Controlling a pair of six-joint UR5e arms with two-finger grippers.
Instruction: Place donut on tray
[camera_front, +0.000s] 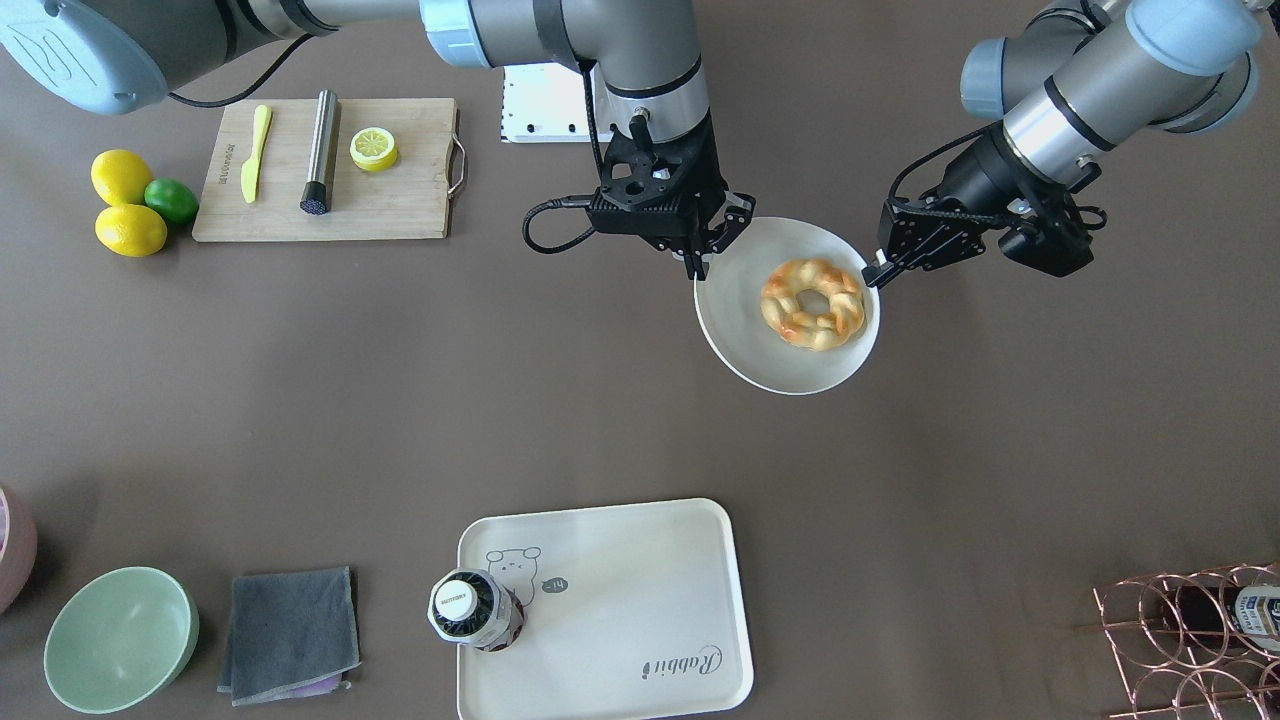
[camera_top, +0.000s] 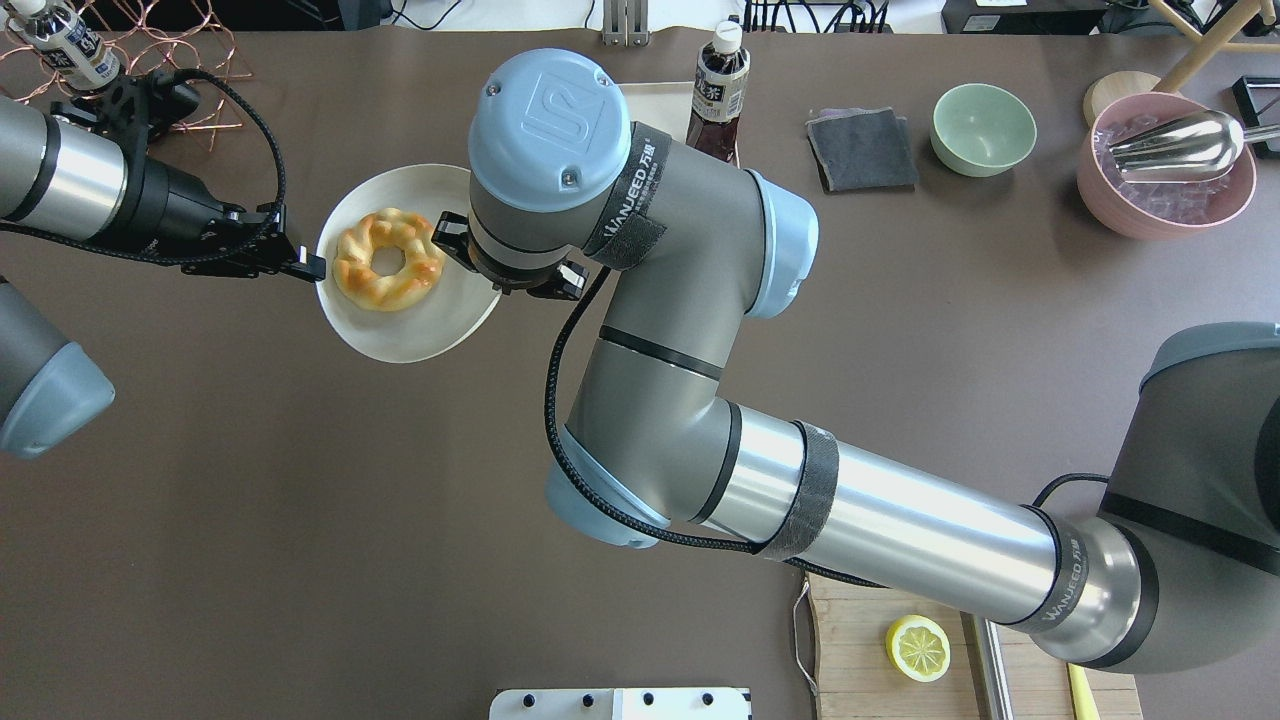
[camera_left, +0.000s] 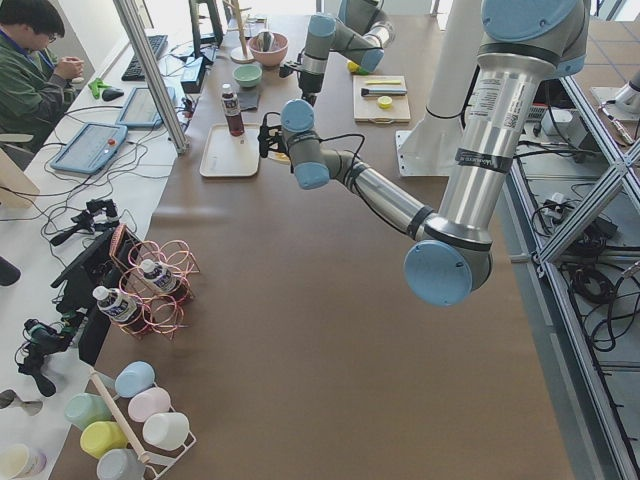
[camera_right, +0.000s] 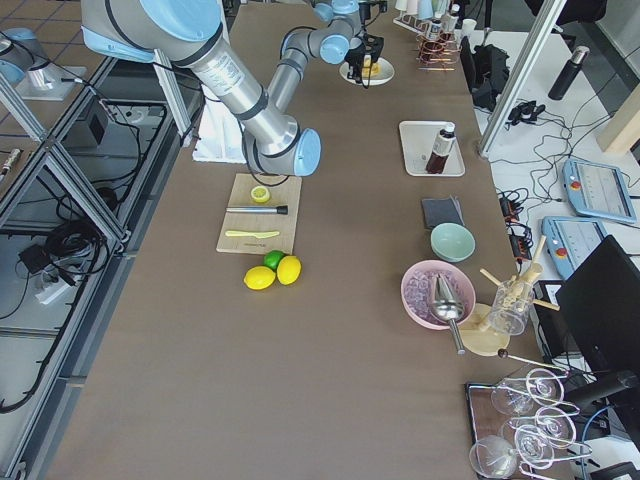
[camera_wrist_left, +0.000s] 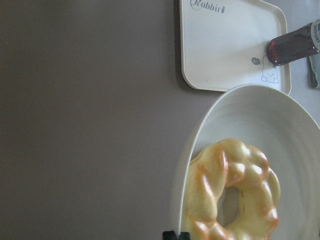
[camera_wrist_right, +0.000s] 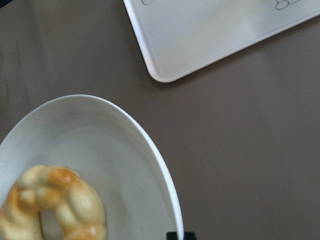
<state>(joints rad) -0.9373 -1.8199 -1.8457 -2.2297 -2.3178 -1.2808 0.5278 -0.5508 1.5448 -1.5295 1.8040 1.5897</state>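
The donut (camera_front: 812, 303) lies on a round off-white plate (camera_front: 740, 330) at mid table, and shows in the overhead view (camera_top: 388, 259) and both wrist views (camera_wrist_left: 230, 190) (camera_wrist_right: 55, 205). My left gripper (camera_front: 872, 272) is shut on the plate's rim on one side (camera_wrist_left: 176, 235). My right gripper (camera_front: 700, 262) is shut on the rim on the opposite side (camera_wrist_right: 175, 235). The cream-white tray (camera_front: 620, 600) with the bear drawing lies farther out toward the operators' edge (camera_wrist_left: 225, 45), apart from the plate.
A dark bottle (camera_front: 475, 610) stands on the tray's bear corner. A grey cloth (camera_front: 290, 635) and a green bowl (camera_front: 120, 640) lie beside the tray. A cutting board (camera_front: 400, 200) with a lemon half, lemons and a lime (camera_front: 170, 200) are near the robot. A copper wire rack (camera_front: 1190, 640) stands at the table's left end.
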